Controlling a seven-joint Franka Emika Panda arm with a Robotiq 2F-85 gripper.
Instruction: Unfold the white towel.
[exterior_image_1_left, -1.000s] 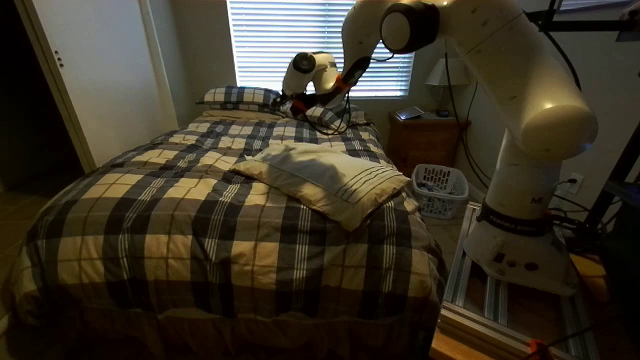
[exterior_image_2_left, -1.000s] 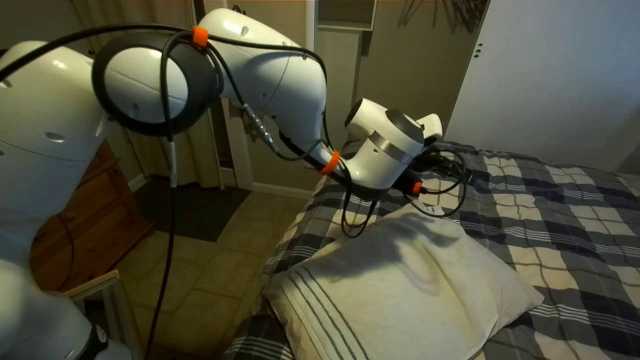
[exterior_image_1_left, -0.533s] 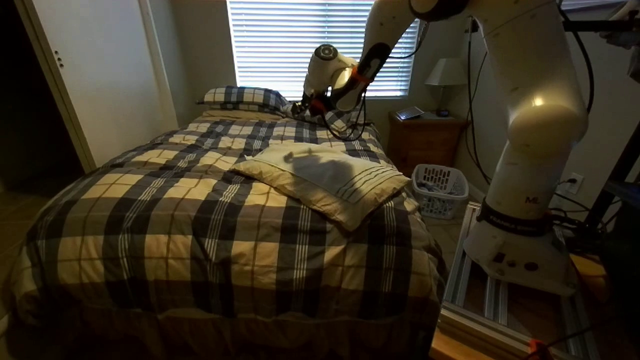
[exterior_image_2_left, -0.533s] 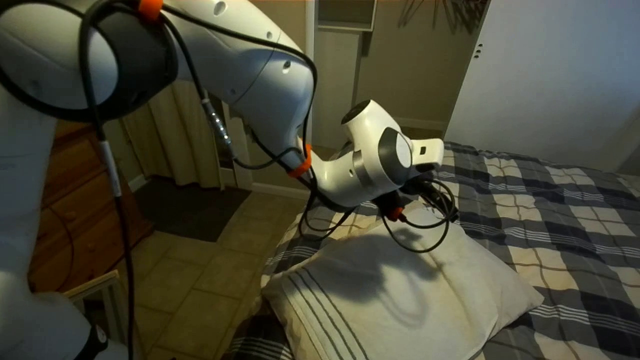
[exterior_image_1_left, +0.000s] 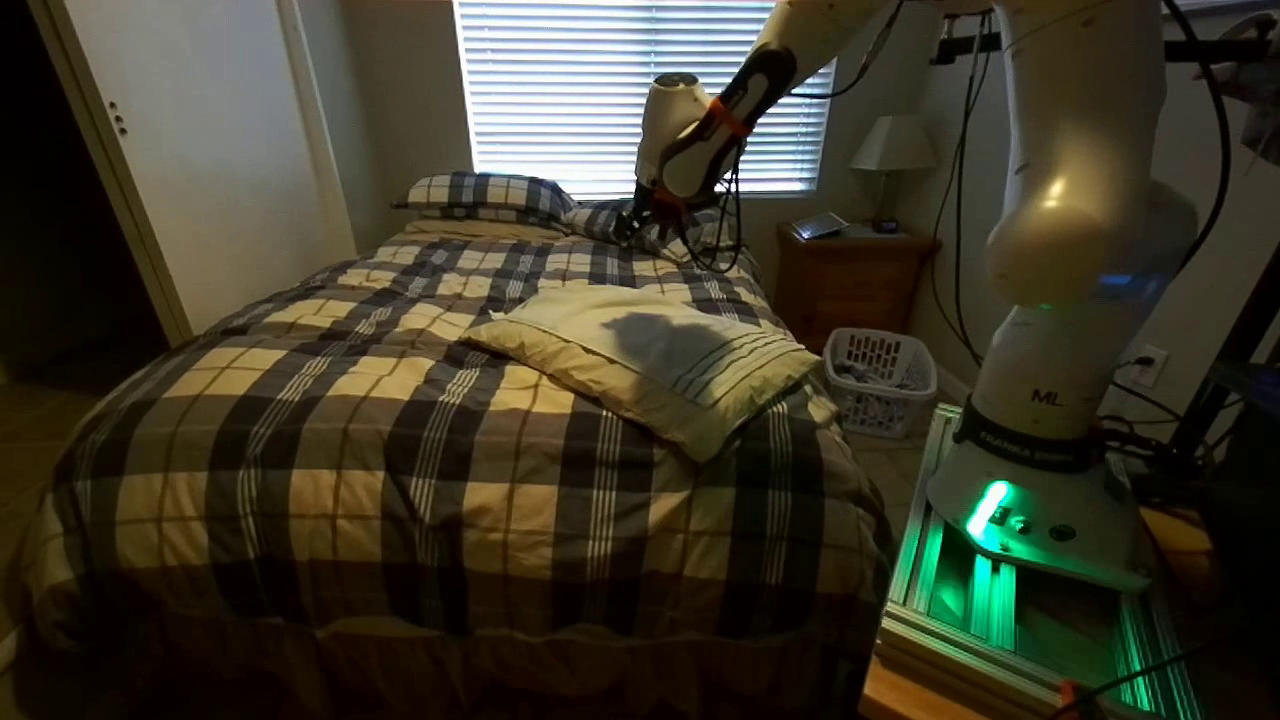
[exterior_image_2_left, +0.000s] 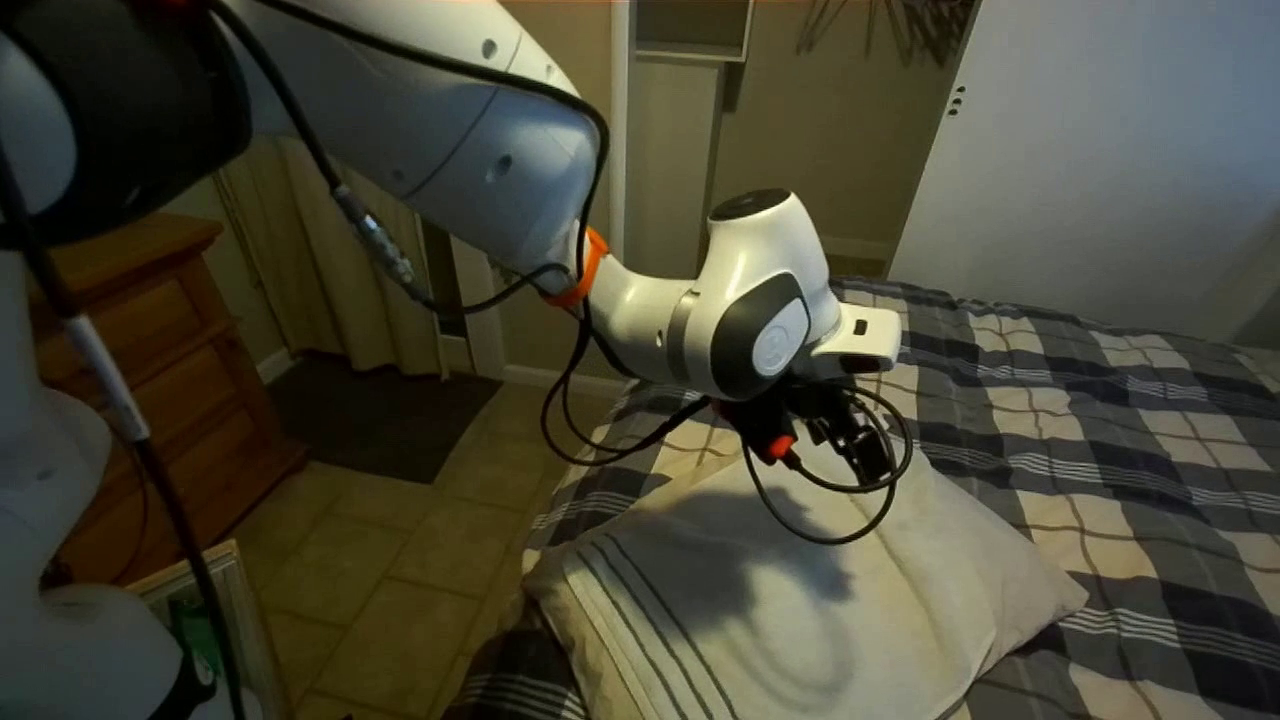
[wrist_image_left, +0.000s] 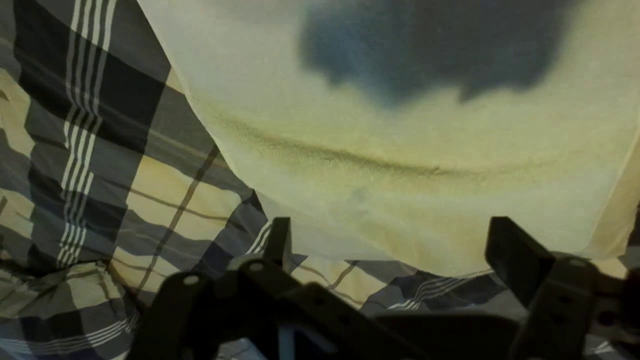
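Your white towel (exterior_image_1_left: 590, 315) lies on the plaid bedspread (exterior_image_1_left: 340, 480), its striped edge toward three o'clock in an exterior view. Take the towel as the hub of that dial: the bright window blinds (exterior_image_1_left: 570, 90) are at twelve, the plaid pillows (exterior_image_1_left: 490, 190) around eleven, the white door (exterior_image_1_left: 210, 120) at ten, the wooden nightstand (exterior_image_1_left: 850, 285) with its lamp (exterior_image_1_left: 895, 148) near two, and the white basket (exterior_image_1_left: 882, 418) at three. In an exterior view, a dark rug (exterior_image_2_left: 380, 420) and a chest of drawers (exterior_image_2_left: 150, 350) sit toward the towel's ten o'clock, on tiled floor (exterior_image_2_left: 440, 520).

Your gripper (wrist_image_left: 390, 225) is released, its fingers (wrist_image_left: 278, 240) spread well apart at seven and four o'clock in the wrist view; it hangs above the bed, apart from the towel.

Compared with half a second ago, your arm (exterior_image_1_left: 1085, 120) has swung toward three o'clock in an exterior view, the wrist points more steeply down, its shadow (exterior_image_1_left: 665, 340) has slid along the towel, and a green light (exterior_image_1_left: 988, 510) now shines at the base. The towel itself keeps its place and shape.

You can count one towel, three dark stripes on it, two fingers, one lamp, one nightstand, one basket and at least two pillows.
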